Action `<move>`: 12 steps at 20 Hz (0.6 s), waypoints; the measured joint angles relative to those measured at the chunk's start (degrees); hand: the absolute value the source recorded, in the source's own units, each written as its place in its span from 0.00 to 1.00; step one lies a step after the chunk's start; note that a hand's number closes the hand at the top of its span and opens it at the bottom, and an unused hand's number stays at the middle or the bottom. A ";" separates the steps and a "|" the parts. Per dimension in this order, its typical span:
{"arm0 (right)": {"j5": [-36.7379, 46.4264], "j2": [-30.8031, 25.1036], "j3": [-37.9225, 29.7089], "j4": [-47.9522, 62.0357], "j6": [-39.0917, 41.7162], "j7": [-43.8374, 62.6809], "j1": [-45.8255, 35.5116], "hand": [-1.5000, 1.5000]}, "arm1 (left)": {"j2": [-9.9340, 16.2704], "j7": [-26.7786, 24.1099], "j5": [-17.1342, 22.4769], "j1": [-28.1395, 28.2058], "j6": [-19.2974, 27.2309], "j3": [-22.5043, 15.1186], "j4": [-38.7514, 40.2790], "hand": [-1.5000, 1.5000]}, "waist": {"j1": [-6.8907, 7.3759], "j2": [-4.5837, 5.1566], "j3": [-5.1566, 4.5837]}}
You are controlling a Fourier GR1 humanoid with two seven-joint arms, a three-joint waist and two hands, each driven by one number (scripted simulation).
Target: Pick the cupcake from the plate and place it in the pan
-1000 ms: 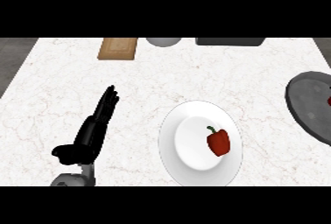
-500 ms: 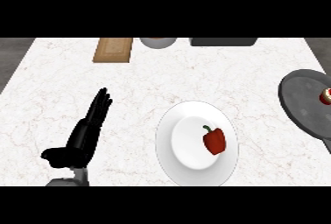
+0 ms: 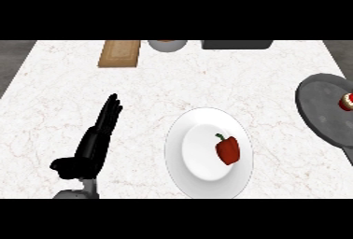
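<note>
White plate (image 3: pixel 180 154) at centre-front of the marble table (image 3: pixel 207 79), carrying a red pepper (image 3: pixel 228 150) and no cupcake. Cupcake (image 3: pixel 346 101), red-topped and cut by the right edge, seemingly already within the grey pan (image 3: pixel 321 105) at far right, well apart from the plate. Left hand (image 3: pixel 93 142) left of the plate, black fingers (image 3: pixel 110 109) straight and together, pointing away up the table, clamped on nothing; thumb out to the side. Right hand not visible. Cupcake far to the right of those fingers, across the plate; by side, the unseen right hand judged the nearer one. Cupcake's long axis too small to tell. Pepper lying on its side on the plate, stem away. Wooden board (image 3: pixel 121 52), grey bowl (image 3: pixel 167 45) and dark box (image 3: pixel 236 44) along the far edge.
</note>
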 measured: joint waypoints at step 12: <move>-3.00 8.05 5.49 -20.54 -1.51 5.25 14.26 0.00 | 0.38 -0.13 0.27 0.86 -1.68 0.75 -0.91 0.50 | 0.50 0.20 0.05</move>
